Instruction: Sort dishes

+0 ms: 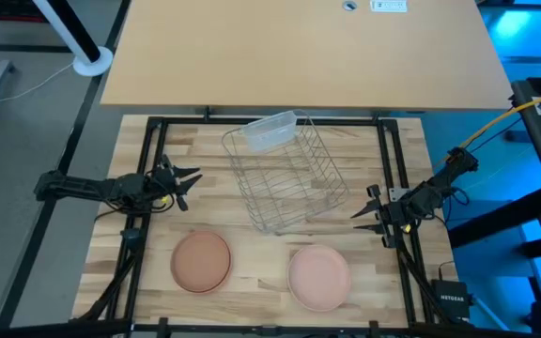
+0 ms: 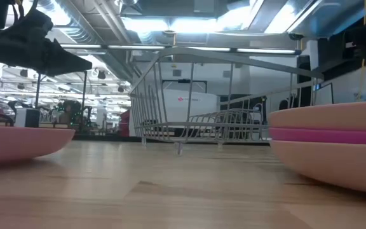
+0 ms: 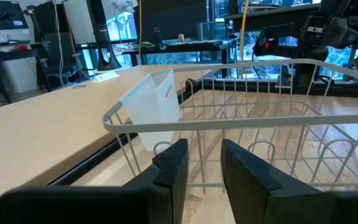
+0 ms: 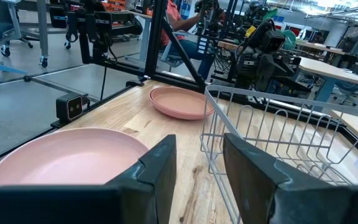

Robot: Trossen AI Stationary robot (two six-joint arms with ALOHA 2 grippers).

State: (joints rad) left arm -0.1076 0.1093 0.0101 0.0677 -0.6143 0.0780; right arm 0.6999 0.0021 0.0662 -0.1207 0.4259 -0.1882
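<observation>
Two stacks of dishes wait at the near edge of the wooden bench (image 1: 158, 282): terracotta-orange plates (image 1: 201, 260) to the left, and a pale peach-pink stack (image 1: 319, 277) to the right with a magenta plate (image 2: 335, 135) sandwiched in it. Behind them sits the empty wire rack (image 1: 289, 178), a clear tub (image 1: 267, 130) hooked on its far rim. The left gripper (image 1: 184, 182) and right gripper (image 1: 368, 214) hover either side of the rack, jaws parted narrowly and holding nothing. The plates appear nested closely, so a grip on one rim could likely lift or drag its neighbour, and a careless reach could nudge the light rack
</observation>
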